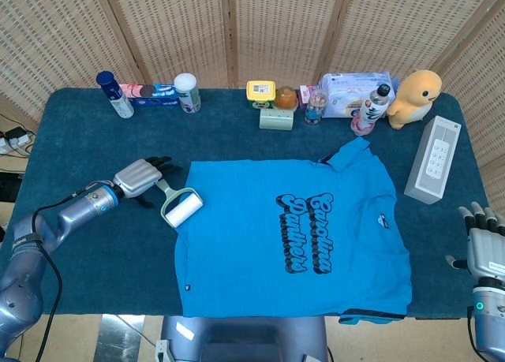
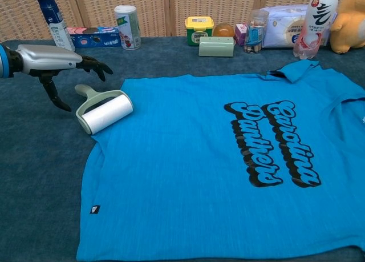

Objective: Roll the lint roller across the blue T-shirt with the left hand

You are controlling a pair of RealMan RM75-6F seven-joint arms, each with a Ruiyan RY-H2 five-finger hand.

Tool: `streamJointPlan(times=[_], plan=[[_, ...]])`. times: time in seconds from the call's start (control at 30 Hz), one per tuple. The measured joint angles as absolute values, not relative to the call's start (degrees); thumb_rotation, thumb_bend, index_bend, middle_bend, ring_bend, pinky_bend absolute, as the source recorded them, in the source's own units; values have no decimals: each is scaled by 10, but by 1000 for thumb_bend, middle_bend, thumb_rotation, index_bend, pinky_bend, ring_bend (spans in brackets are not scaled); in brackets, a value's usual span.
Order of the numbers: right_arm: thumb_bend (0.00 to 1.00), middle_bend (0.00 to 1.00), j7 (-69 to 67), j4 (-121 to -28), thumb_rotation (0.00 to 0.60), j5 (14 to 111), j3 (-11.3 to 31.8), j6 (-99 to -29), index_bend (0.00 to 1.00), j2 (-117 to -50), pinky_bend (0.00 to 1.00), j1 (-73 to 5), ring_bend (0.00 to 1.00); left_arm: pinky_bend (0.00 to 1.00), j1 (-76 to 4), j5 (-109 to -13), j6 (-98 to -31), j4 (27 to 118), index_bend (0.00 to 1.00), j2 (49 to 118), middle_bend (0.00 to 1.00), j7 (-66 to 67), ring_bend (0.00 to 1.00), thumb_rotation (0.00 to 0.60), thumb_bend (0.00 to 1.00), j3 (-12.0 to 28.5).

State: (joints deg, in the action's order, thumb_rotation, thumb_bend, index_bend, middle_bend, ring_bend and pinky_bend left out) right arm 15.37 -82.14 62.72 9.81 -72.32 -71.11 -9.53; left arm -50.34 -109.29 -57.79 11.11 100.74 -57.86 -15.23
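The blue T-shirt [image 1: 296, 236] [image 2: 228, 165] lies flat on the dark blue table, its black print in the middle. A pale green lint roller [image 1: 178, 203] [image 2: 102, 110] rests with its white roll on the shirt's left edge and its handle pointing away. My left hand [image 1: 140, 177] [image 2: 54, 61] hovers just over the handle's end, fingers spread and slightly curled, thumb hanging down, holding nothing. At the table's right front corner my right hand [image 1: 483, 248] hovers open and empty; the chest view does not show it.
Along the far edge stand a blue bottle [image 1: 115, 94], a toothpaste box [image 1: 156, 94], a white can [image 1: 187, 91], a yellow tub [image 1: 261, 93], a green box [image 1: 276, 118], a tissue pack [image 1: 351, 90], a drink bottle [image 1: 371, 108] and a yellow plush duck [image 1: 416, 96]. A white box [image 1: 432, 158] lies right.
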Motion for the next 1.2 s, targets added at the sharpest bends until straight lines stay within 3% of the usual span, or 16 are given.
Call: streamJointPlan(times=[0.17, 0.57, 0.67, 1.0, 1.13, 1.2], plan=[[98, 48, 146, -830, 600, 633, 98, -732, 130, -707, 0, -92, 12, 147, -506, -1090, -568, 117, 341, 1009, 225, -579, 30, 600, 165, -159], [98, 48, 134, -836, 600, 638, 97, -737, 130, -701, 0, -89, 12, 147, -507, -1069, -540, 125, 500, 1020, 366, -519, 48, 600, 203, -156], [97, 49, 133, -837, 600, 639, 97, -738, 130, -700, 0, -89, 11, 160, -509, -1063, -527, 131, 575, 1022, 439, -504, 118, 600, 217, -154], [97, 46, 131, -840, 600, 639, 98, -743, 129, -698, 0, -87, 11, 340, -513, -1037, -523, 153, 789, 1030, 663, -450, 420, 600, 304, -135], [97, 44, 130, -844, 600, 641, 98, -747, 127, -696, 0, -86, 11, 450, -517, -1030, -526, 163, 839, 1031, 726, -431, 533, 600, 311, -128], [97, 43, 128, -847, 600, 642, 99, -750, 127, -694, 0, -85, 11, 558, -521, -1026, -530, 172, 844, 1029, 751, -423, 593, 600, 311, -124]])
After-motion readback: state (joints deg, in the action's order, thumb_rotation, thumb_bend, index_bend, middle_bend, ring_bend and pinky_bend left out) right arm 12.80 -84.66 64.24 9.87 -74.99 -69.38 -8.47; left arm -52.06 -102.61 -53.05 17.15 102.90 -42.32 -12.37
